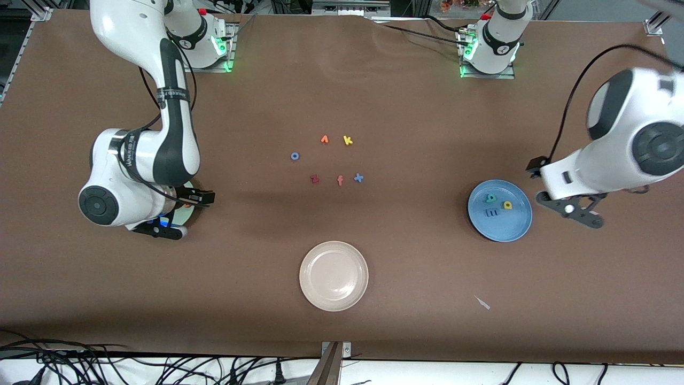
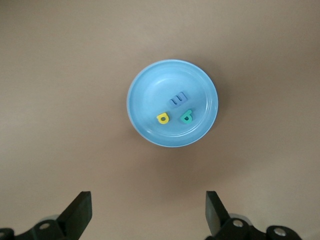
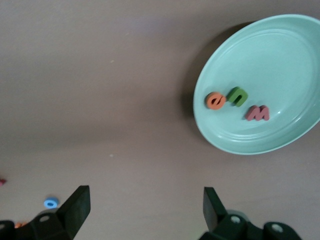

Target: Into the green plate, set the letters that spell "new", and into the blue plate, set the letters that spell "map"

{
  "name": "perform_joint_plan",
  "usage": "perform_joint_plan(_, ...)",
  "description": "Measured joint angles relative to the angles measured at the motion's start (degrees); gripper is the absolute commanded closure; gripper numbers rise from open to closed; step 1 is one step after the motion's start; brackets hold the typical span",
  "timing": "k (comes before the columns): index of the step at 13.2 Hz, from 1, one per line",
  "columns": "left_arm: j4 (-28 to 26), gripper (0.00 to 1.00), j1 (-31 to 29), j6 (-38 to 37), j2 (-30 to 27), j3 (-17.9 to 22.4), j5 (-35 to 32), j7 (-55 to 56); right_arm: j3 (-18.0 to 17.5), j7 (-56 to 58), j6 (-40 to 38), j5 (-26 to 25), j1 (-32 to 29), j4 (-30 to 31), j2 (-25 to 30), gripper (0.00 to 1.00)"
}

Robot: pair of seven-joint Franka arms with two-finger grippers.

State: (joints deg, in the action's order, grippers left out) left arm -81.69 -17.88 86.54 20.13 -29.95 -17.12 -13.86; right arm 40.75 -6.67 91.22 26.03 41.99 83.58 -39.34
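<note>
Both words look sorted; nothing seems left to place.

Green n [image 3: 238,96], orange e [image 3: 215,100] and salmon-red w [image 3: 257,113] lie in the green plate [image 3: 280,55], mostly hidden from the front camera. Blue m [image 2: 178,99], yellow a [image 2: 163,118] and teal p [image 2: 187,117] lie in the blue plate [image 2: 150,90]. The left gripper [image 2: 148,212] hangs beside the blue plate and the right gripper [image 3: 145,210] by the green, both spread wide and empty.

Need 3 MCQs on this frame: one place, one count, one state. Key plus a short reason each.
1. Where is the blue m?
A. in the blue plate
B. in the beige plate
C. on the bare table

2. How many letters lie in the green plate?
A. one
B. three
C. five

3. The left gripper is:
A. shut on a letter
B. open, holding nothing
C. shut on a plate

Key: A, the m lies beside the yellow a in blue; B, e, n and w; C wrong, B right: jaws apart, nothing between.
</note>
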Motion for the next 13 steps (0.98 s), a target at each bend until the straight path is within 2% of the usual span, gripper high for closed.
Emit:
perform_joint_plan(2,5.4,0.0,-0.1,-3.9,-1.4,0.1,1.3,0.0,-0.1,0.0,-0.2,-0.4,1.6,-0.6,1.1,0.0)
perform_joint_plan(4,7.8,0.0,-0.2,-4.7,-1.5,0.3,1.7,0.0,-1.5,0.0,-0.4,-2.8,2.0,-0.4,4.7,0.0)
perform_joint_plan(5,8.3,0.0,-0.2,-4.7,-1.4,0.5,1.8,0.0,-4.0,0.0,-0.4,-5.5,0.8,-0.2,7.2,0.0)
perform_joint_plan(7,9.1,0.0,-0.2,-4.7,-1.1,0.6,1.9,0.0,-12.1,-0.1,-0.4,-11.5,-4.4,0.4,12.5,0.0)
perform_joint_plan(10,9.9,0.0,-0.3,-4.6,-1.0,0.9,3.1,0.1,-19.8,0.2,-0.1,-15.3,-13.2,2.2,19.3,0.0)
perform_joint_plan(11,10.5,0.0,0.3,-4.6,-1.2,1.9,4.0,0.6,-22.0,0.4,-0.1,-17.3,-16.5,3.0,21.7,0.0)
perform_joint_plan(13,10.8,0.0,5.0,-4.5,-2.7,8.4,6.6,2.0,-25.5,0.7,-0.1,-24.2,-20.9,4.1,26.4,0.0)
